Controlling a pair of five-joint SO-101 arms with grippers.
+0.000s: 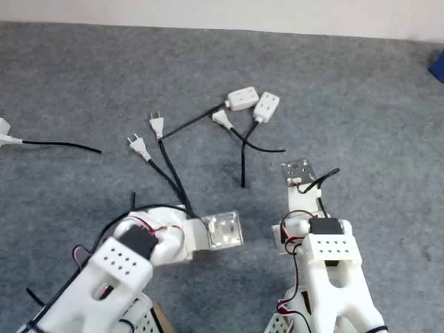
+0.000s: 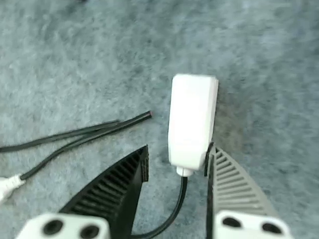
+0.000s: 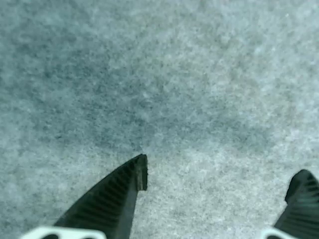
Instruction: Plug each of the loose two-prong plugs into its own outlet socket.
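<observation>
Two white two-prong plugs point(image 1: 156, 125) point(image 1: 139, 146) lie left of centre, their black cords running back under the left arm. A third plug point(image 1: 222, 118) lies beside two white outlet sockets point(image 1: 243, 98) point(image 1: 266, 106) at the back. In the left wrist view a white socket block point(image 2: 192, 117) with a black cord lies on the carpet, its near end between the fingers of my open left gripper point(image 2: 177, 152). One finger point(image 2: 227, 179) touches it and the other stands slightly off. My right gripper point(image 3: 219, 179) is wide open over bare carpet, in front of the sockets point(image 1: 298, 173).
Another white plug on a black cord point(image 1: 7, 135) lies at the far left edge. A loose black cord end point(image 1: 243, 182) lies between the arms and the sockets. Two black cord ends point(image 2: 144, 117) lie beside the block. Grey carpet covers the table.
</observation>
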